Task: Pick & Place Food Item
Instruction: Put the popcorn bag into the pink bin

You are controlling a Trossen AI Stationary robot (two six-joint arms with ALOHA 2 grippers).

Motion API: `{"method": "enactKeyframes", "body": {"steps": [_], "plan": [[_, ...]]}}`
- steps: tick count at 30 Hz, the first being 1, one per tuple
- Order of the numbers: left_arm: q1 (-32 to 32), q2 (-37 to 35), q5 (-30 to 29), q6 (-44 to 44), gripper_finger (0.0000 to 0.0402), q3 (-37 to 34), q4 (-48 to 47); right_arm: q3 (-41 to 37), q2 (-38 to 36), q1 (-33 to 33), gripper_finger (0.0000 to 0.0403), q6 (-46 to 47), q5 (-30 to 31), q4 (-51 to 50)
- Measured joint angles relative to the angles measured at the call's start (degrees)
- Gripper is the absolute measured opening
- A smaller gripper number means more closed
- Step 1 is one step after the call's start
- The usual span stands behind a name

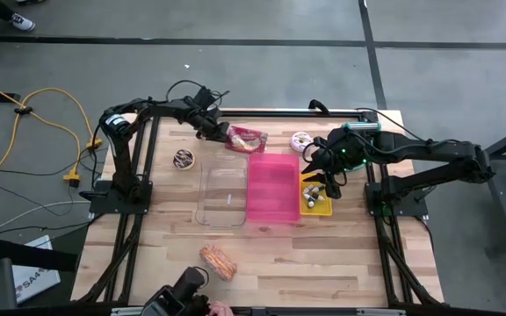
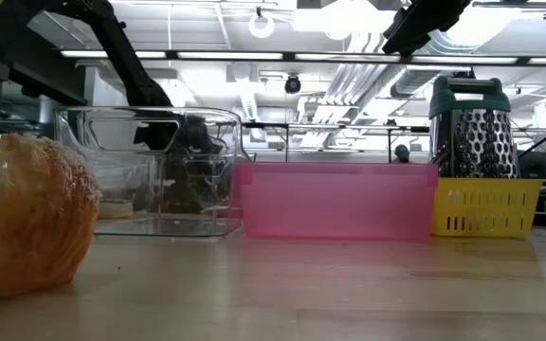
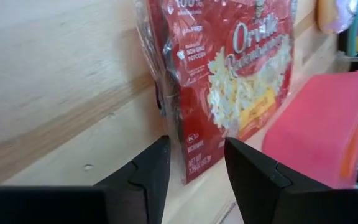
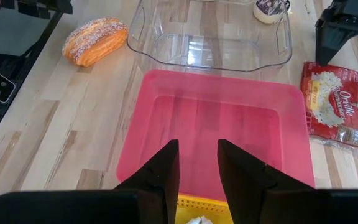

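A red popcorn bag (image 1: 245, 139) lies flat on the table at the far side, just beyond the pink bin (image 1: 273, 187); it also shows in the right wrist view (image 4: 334, 102). My left gripper (image 1: 215, 130) is open at the bag's left end. In the left wrist view its fingers (image 3: 194, 171) stand on either side of the bag's near corner (image 3: 191, 158); I cannot tell whether they touch it. My right gripper (image 4: 197, 165) hangs open over the pink bin's right rim (image 4: 222, 186) with nothing between its fingers.
A clear bin (image 1: 222, 193) stands left of the pink bin. A yellow basket (image 1: 316, 197) with a metal grater (image 2: 472, 133) behind it stands on its right. A sugared pastry (image 1: 218, 261) lies near the front edge. A chocolate muffin (image 1: 184, 159) and a donut (image 1: 301, 140) sit farther back.
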Motion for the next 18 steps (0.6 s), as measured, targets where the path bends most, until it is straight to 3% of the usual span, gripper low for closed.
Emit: {"method": "enactKeyframes", "body": {"steps": [11, 18], "plan": [[-0.8, 0.3, -2.2, 0.2, 0.0143, 0.1, 0.0, 0.0, 0.0, 0.0, 0.0097, 0.0, 0.0, 0.0], [-0.9, 2.8, 2.3, -0.1, 0.0142, 0.2, 1.5, 0.0, 0.0, 0.0, 0.0097, 0.0, 0.0, 0.1]]}}
